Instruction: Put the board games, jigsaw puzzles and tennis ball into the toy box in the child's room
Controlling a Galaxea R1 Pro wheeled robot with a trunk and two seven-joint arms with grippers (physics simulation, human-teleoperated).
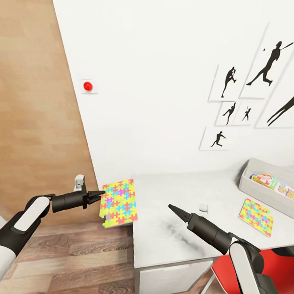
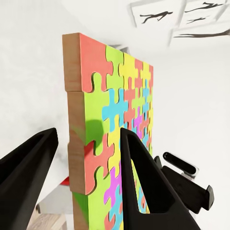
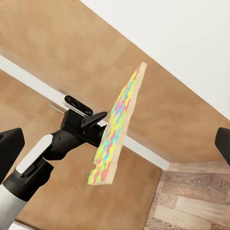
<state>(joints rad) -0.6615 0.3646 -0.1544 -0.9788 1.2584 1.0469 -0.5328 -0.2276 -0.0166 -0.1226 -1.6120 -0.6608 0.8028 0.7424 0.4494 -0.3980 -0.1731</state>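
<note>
Off the left end of the table point(image 1: 170, 199), the left gripper point(image 1: 98, 196) holds a jigsaw puzzle point(image 1: 118, 202) box by its edge, out in the air beside the tabletop corner and above the wood-plank floor point(image 1: 74, 255). The left arm reaches forward and inward, forearm nearly level, gripper pointing toward the table. In the left wrist view its two black fingers point(image 2: 143, 177) straddle the box's wooden edge, one on the patterned face and one behind, clamped on the puzzle point(image 2: 120, 139). The right wrist view shows the same box point(image 3: 117, 132) edge-on, tilted, pinched at its middle by the left gripper point(image 3: 98, 125).

The right gripper point(image 1: 175, 210) hovers over the pale grey tabletop, its arm rising from the lower right and angled toward the held box; the fingertips look drawn together to a point in the head view, though the right wrist view shows dark fingers far apart at both edges, so I cannot tell its state.

A second jigsaw puzzle point(image 1: 256, 217) lies flat on the table near the toy box point(image 1: 248, 181), which sits against the wall and holds a printed board game point(image 1: 276, 183). Baseball-player silhouette pictures point(image 1: 256, 83) hang above.
</note>
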